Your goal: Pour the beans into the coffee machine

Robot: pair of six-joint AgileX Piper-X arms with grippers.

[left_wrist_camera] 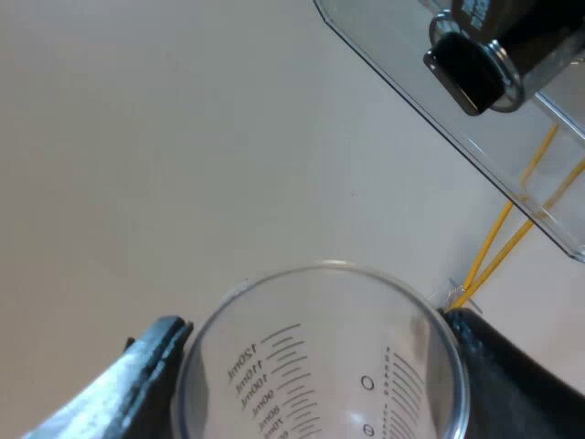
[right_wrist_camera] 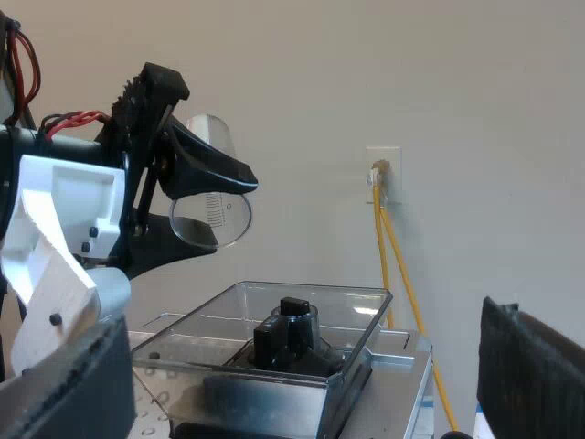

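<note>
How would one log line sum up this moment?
left fingers: gripping clear plastic measuring glass | glass: tilted, raised near machine's transparent bean hopper | right fingers: open

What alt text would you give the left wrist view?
The left gripper holds a clear measuring glass between its jaws, no beans visible inside. Beyond it lies the clear bean hopper with its dark knob.
</note>
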